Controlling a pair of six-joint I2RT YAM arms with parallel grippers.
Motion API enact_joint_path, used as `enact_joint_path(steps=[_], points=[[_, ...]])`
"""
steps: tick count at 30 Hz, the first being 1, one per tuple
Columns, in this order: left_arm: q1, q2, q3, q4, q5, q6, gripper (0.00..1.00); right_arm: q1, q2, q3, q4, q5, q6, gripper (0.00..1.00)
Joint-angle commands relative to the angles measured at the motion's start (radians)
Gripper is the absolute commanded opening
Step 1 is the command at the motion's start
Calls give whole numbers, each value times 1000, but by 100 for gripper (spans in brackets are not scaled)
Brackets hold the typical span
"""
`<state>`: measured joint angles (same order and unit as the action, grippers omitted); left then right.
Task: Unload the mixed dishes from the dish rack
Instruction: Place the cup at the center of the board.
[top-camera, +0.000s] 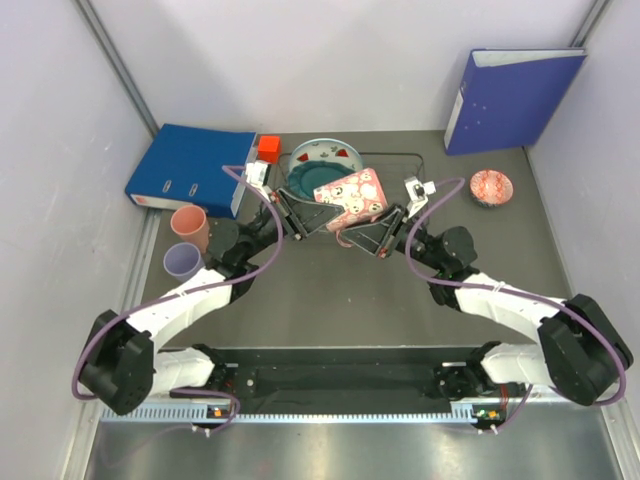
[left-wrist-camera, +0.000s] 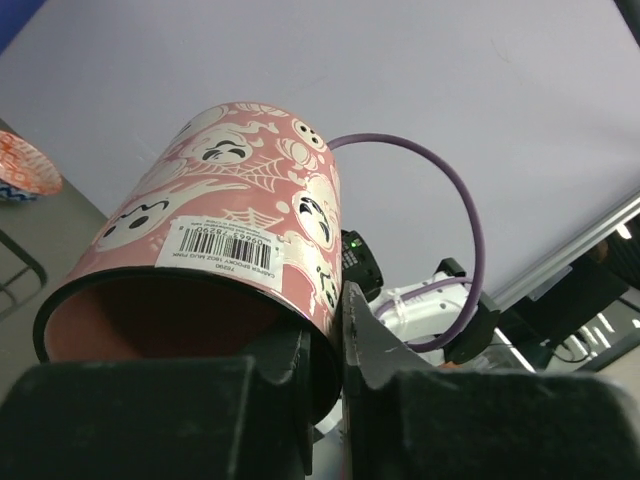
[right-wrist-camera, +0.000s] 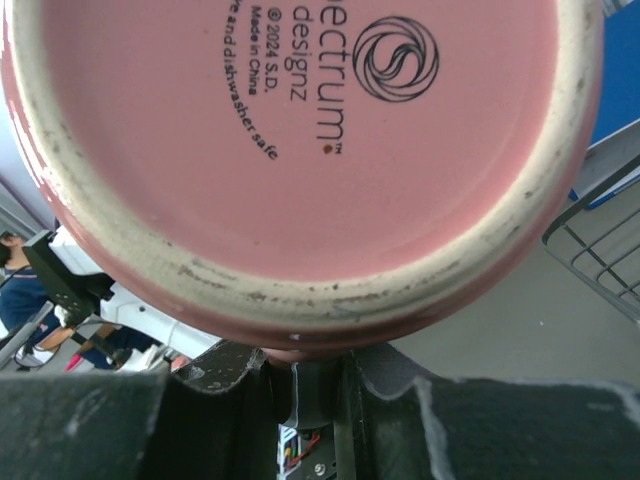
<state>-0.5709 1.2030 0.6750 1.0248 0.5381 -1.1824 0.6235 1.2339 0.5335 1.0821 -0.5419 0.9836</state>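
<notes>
While pink mug (top-camera: 352, 193) hangs between them, left end effector (left-wrist-camera: 335, 325) pinches rim, right end effector (right-wrist-camera: 305, 378) clamps handle.

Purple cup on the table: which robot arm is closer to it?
Left. The left tool grips the ghost mug right of the lavender cup; the right tool is on the mug's far side.

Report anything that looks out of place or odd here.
The pink ghost-patterned cup lies on its side above the dish rack, the left claw pinching its rim, the right claw gripping near its base. It carries a barcode sticker, and its base ring looks scuffed.
</notes>
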Motion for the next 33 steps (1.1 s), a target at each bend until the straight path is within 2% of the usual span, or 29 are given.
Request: enact_joint_path(steps=[1,3,6,7,8,9,12,15,20,23,24,33], points=[[-7,6,41,54,29,15,0,22,-14,57,95,-4,-52,0],[-7,4,44,29,26,23,0,24,-28,54,67,3,-69,0],[-7,-9,64,-95,20,64,0,24,-53,52,-5,20,-108,0],[-7,-13,78,-158,25,78,0,25,-60,52,-31,25,-120,3],[-7,-26,81,-184,22,101,0,25,-68,52,-77,33,-144,9],[-7,-36,90,-219,14,115,0,25,-83,54,-96,34,-157,26],[-6,-69,107,-314,-15,165,0,24,-109,54,-160,43,-194,54],[-7,-80,110,-327,-17,178,0,24,-126,59,-209,53,-220,64],[-7,-98,103,-304,-32,172,0,24,-134,66,-241,51,-229,70],[-6,-126,89,-282,-61,176,0,25,-155,72,-290,59,-252,83],[-3,-134,96,-307,-64,181,0,24,-163,75,-312,62,-261,99],[-1,-229,199,-557,-125,291,0,25,-272,85,-563,126,-393,100]])
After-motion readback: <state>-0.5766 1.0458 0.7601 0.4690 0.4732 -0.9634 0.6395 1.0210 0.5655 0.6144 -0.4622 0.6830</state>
